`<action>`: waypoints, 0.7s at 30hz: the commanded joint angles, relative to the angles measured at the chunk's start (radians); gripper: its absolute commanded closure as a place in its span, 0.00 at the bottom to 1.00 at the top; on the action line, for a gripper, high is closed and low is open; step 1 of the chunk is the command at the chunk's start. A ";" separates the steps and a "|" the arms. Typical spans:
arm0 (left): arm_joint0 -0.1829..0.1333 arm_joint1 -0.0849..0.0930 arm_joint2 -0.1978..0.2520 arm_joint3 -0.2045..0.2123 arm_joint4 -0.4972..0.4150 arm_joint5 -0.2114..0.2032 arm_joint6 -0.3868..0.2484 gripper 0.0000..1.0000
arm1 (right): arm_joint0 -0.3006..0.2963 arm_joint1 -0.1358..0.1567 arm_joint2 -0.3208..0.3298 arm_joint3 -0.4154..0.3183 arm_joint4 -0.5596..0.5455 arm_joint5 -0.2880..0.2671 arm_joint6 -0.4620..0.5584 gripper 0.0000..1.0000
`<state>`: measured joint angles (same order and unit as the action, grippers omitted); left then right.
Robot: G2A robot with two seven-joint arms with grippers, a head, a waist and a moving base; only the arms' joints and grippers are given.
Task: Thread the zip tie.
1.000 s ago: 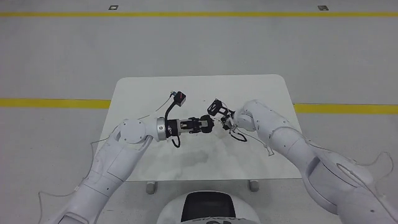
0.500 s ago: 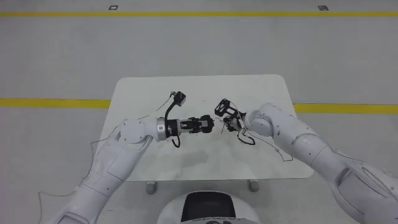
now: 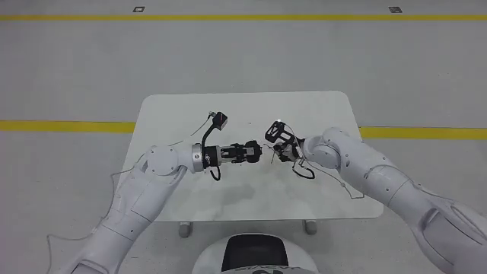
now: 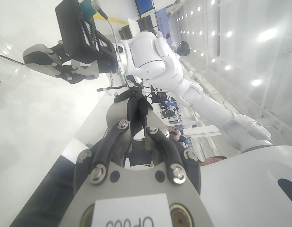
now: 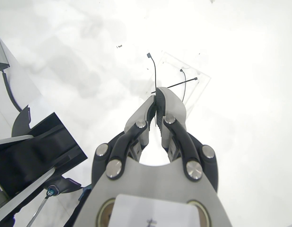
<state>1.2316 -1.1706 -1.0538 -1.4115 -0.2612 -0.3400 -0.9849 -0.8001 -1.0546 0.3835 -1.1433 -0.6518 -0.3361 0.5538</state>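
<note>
Right gripper [image 5: 157,95]: jaws clamped tight on the black zip tie [image 5: 154,72] partway along its strap. The head end pokes out free beyond the tips.

Left gripper [image 4: 134,105]: jaws pressed together. Something dark sits between the tips, but what it is cannot be told.

Meeting point: in the top view the left gripper [image 3: 255,152] and right gripper [image 3: 275,151] face each other almost tip to tip above the middle of the table [image 3: 319,114].

Zip tie: held off the table in the right jaws, above a clear tray [image 5: 200,73] where two spare ties [image 5: 190,80] lie crossed.

Risk, flex: the strap is thin and the head is unsupported, so a nudge would likely swing it aside instead of letting anything pass through the slot.

Risk, slip: the pinch is narrow, so a sideways pull could twist the strap or draw it out of the jaws.

Risk, drop: a dropped tie would probably land among the spares and be hard to single out.

Risk, contact: with the tips this close, a small misjudged approach could knock the grippers together and spoil the alignment.
</note>
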 commanded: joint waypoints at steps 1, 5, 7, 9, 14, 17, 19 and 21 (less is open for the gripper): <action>0.000 0.000 0.000 0.000 0.000 0.000 0.000 1.00 | -0.024 0.010 0.037 -0.002 0.063 -0.004 -0.093 1.00; 0.000 0.000 0.000 0.000 0.000 0.000 0.000 1.00 | -0.099 0.057 0.085 -0.060 0.118 -0.004 -0.294 1.00; 0.000 0.000 0.000 0.000 0.000 0.000 0.000 1.00 | -0.136 0.085 0.100 -0.098 0.135 -0.004 -0.385 1.00; 0.000 0.000 0.000 0.000 0.000 0.000 0.000 1.00 | -0.180 0.119 0.105 -0.151 0.157 -0.004 -0.482 1.00; 0.000 0.000 0.000 0.000 0.000 0.000 0.000 1.00 | -0.232 0.185 0.098 -0.232 0.241 -0.004 -0.664 1.00; 0.000 0.000 0.000 0.000 0.000 0.000 0.000 1.00 | -0.226 0.193 0.094 -0.235 0.259 -0.004 -0.663 1.00; 0.000 0.000 0.000 0.000 0.000 0.000 0.000 1.00 | -0.226 0.193 0.094 -0.235 0.259 -0.004 -0.663 1.00; 0.000 0.000 0.000 0.000 0.000 0.000 0.000 1.00 | -0.226 0.193 0.094 -0.235 0.259 -0.004 -0.663 1.00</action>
<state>1.2316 -1.1706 -1.0538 -1.4115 -0.2612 -0.3400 -0.9849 -1.0265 -0.8620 0.4774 -1.3786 -0.3925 -0.3400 -0.1091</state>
